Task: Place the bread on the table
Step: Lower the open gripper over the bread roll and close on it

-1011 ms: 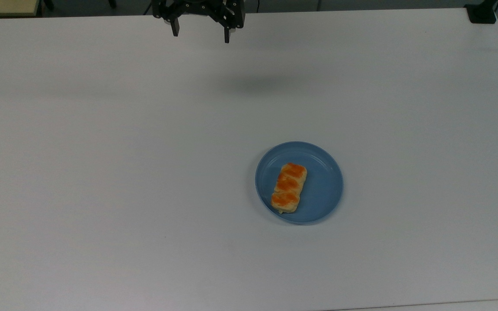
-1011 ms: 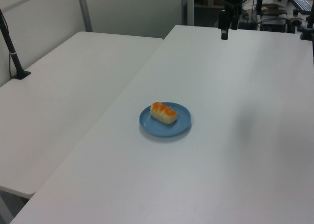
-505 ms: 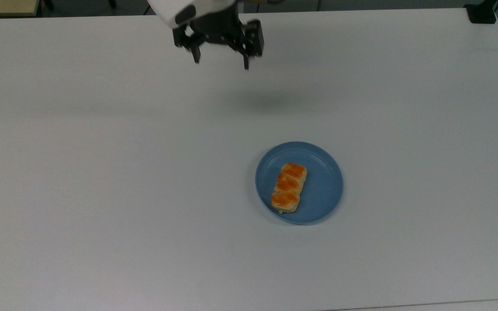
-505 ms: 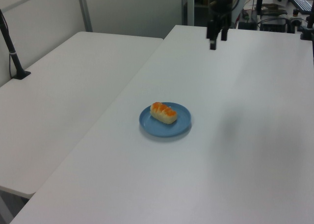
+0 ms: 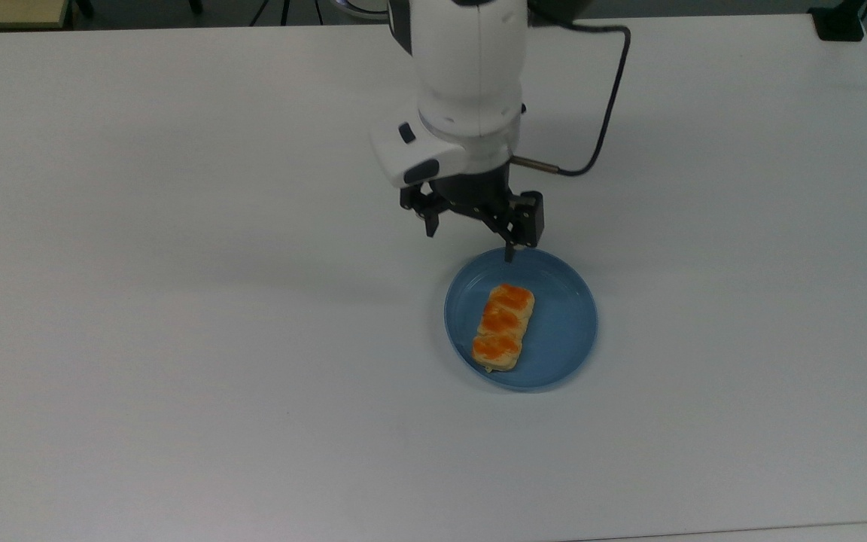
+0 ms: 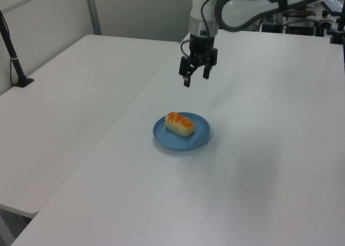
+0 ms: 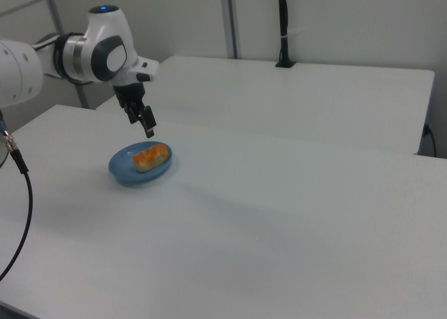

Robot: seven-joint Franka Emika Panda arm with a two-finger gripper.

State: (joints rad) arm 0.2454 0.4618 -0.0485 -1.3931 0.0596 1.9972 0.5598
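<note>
White table [image 5: 177, 301], bread [image 5: 503, 327] on plate [image 5: 565, 331]

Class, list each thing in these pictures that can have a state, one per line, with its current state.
gripper: open, empty, raised above the plate's far edge.
bread: lying flat on the plate, untouched.
blue plate: upright on the table, holding the bread.
table: bears the plate.

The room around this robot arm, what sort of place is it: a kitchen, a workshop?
Most likely a robotics lab or office. Plain white tables stand side by side, partition walls behind, with black camera poles clamped on and computer gear beyond.
</note>
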